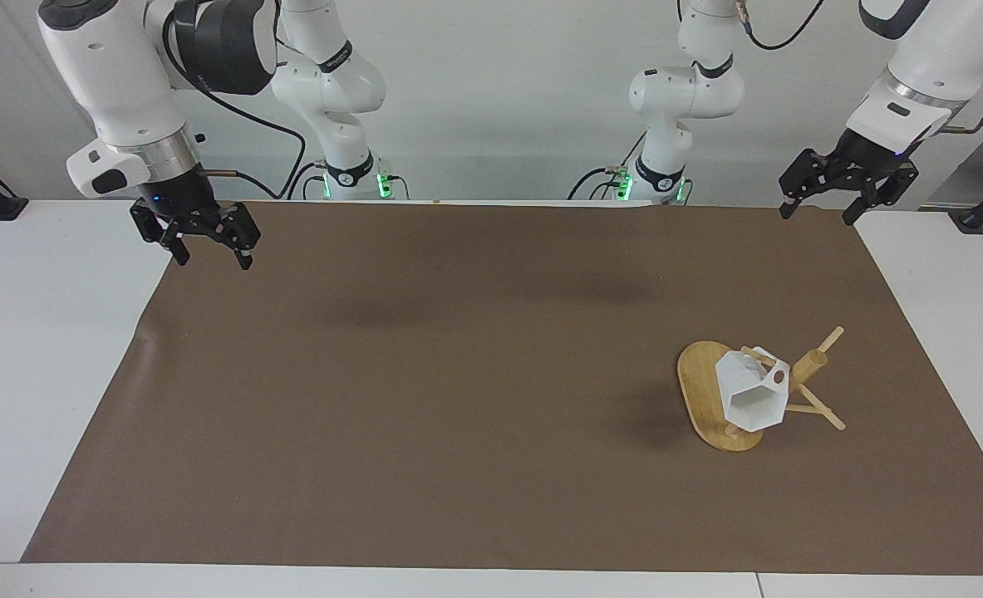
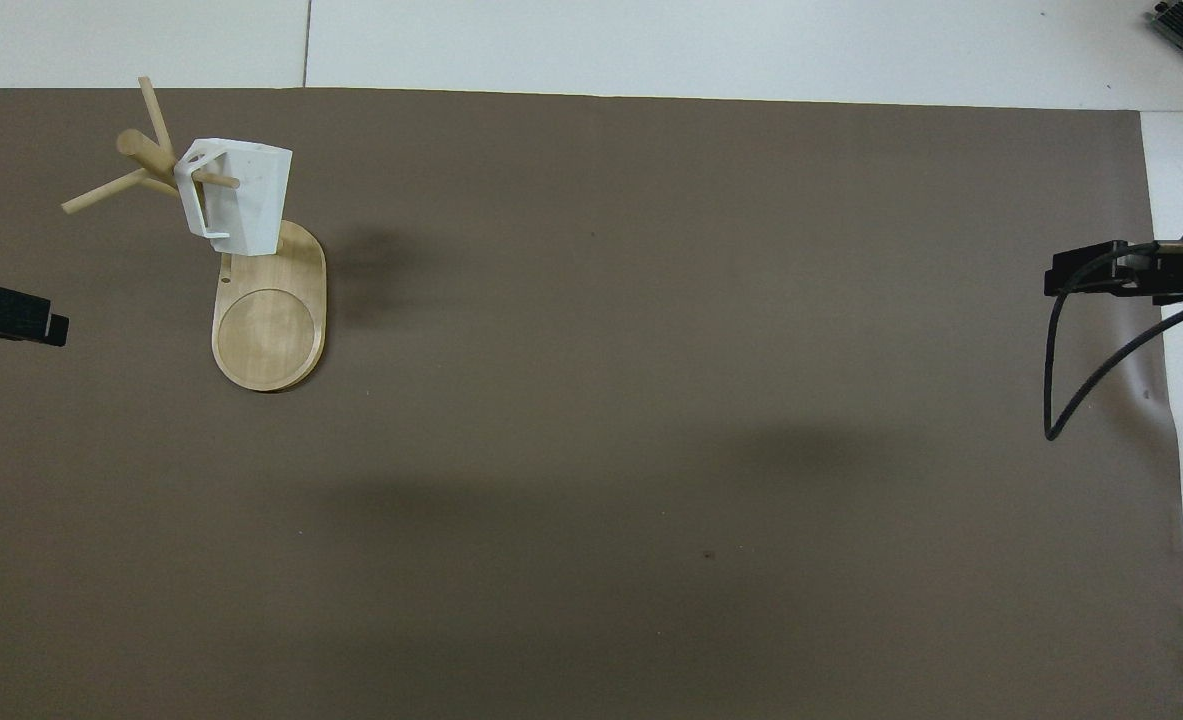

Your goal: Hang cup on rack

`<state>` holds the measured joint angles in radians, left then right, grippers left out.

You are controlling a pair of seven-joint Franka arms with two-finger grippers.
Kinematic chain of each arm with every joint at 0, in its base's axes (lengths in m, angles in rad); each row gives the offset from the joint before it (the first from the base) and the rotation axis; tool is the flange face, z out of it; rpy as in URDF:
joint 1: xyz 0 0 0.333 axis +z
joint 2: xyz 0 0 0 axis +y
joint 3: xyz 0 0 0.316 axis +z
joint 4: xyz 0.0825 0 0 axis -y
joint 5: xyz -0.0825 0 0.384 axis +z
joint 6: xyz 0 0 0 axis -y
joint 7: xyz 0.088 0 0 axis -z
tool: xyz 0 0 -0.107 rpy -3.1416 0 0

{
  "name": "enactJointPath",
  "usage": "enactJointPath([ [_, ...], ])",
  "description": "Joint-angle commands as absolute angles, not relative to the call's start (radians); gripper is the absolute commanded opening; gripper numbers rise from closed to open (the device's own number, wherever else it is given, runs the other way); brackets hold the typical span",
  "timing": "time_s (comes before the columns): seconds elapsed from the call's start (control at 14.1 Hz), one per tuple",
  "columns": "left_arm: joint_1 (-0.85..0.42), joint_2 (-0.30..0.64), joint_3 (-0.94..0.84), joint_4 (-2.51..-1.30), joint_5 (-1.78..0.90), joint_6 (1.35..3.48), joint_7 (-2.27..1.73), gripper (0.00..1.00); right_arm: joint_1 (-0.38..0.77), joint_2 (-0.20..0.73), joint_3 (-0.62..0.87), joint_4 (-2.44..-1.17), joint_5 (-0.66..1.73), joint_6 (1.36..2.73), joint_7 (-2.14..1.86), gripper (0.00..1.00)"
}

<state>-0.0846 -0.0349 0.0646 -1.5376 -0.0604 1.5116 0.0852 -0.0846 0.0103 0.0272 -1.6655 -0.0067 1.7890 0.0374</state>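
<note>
The white faceted cup hangs by its handle on a peg of the bamboo rack, at the left arm's end of the table; it also shows in the overhead view on the rack. My left gripper is open and empty, raised over the mat's edge at the left arm's end, well away from the rack. Only its tip shows in the overhead view. My right gripper is open and empty over the mat's corner at the right arm's end, where that arm waits.
A brown mat covers most of the white table. A black cable loops down from the right arm over the mat's edge in the overhead view.
</note>
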Motion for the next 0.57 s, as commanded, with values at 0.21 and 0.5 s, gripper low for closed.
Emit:
enactJointPath([
  [0.21,-0.092,-0.038,0.078,-1.514,-0.013,1.468,0.071,1.0,-0.091,-0.008,0.029,-1.687,0.0,1.795,0.014,1.0],
  [0.5,-0.109,-0.044,0.052,-1.517,0.006,1.474,0.031,1.0,-0.091,-0.008,0.031,-1.687,0.002,1.795,0.014,1.0],
])
